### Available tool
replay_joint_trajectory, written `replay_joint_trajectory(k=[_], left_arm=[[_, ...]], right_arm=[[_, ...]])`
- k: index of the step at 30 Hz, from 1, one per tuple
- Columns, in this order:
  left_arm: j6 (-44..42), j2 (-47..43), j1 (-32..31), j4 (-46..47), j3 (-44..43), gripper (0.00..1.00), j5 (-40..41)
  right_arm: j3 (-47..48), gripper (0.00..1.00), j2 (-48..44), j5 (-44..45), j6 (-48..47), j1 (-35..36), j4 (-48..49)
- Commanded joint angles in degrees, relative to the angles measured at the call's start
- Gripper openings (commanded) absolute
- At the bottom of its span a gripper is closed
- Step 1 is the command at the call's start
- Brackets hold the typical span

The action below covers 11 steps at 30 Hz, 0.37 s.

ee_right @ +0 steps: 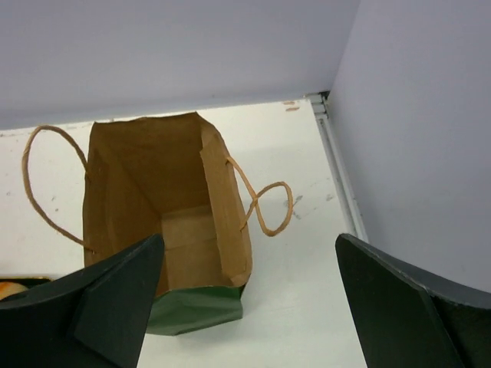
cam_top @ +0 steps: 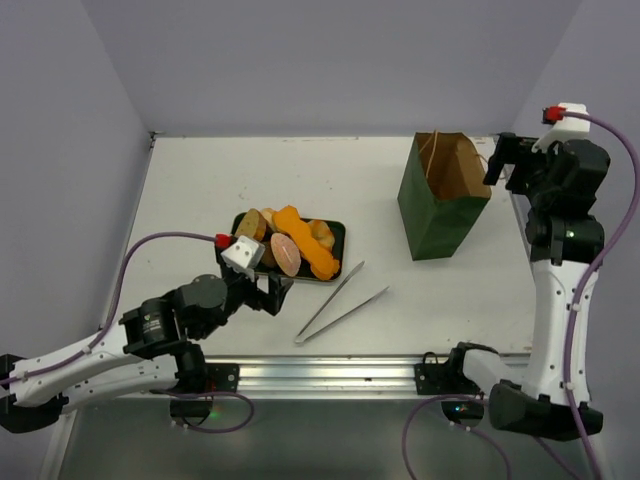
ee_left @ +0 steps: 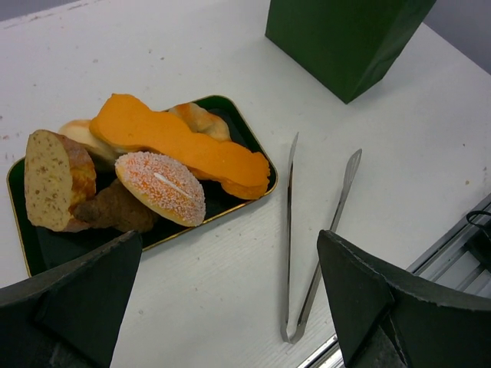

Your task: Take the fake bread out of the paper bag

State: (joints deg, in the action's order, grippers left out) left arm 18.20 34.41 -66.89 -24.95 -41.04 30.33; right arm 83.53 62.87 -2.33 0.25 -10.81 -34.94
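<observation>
The fake bread (cam_top: 290, 245) lies piled on a dark tray (cam_top: 337, 232): a long orange stick (ee_left: 180, 146), a sugared pinkish roll (ee_left: 161, 186), a cut brown loaf (ee_left: 50, 180) and a tan bun (ee_left: 199, 119). The paper bag (cam_top: 440, 200) stands upright at the back right, green outside, brown inside. In the right wrist view the paper bag (ee_right: 146, 176) shows its empty brown inside. My left gripper (cam_top: 270, 292) is open and empty just in front of the tray (ee_left: 227, 201). My right gripper (cam_top: 500, 160) is open and empty above the bag's right rim.
Metal tongs (cam_top: 335, 300) lie on the white table right of the tray and also show in the left wrist view (ee_left: 291, 230). The bag's string handles (ee_right: 265, 203) hang outward. Walls stand close behind and to the right of the bag.
</observation>
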Motion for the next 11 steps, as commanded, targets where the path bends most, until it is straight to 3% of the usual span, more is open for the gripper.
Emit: replay_joint_trajectory(k=[1,5,11], left_arm=[[-0.71,-1.54,-0.17,-1.24,-1.68,1.00,1.75],[0.61,-2.51,-0.25,-1.77,-0.98,1.00,1.93],[2.81,-2.77,-0.17,-2.56,-0.62,0.99,1.05]], right_arm=[[-1.08,0.99,-4.86,2.15,-4.99,-0.09,-4.43],[-4.59,0.99,-8.20,4.43,-4.56,-0.09,-6.37],[-10.48,0.99,-12.68,7.25,-8.07,-0.18,-1.89]])
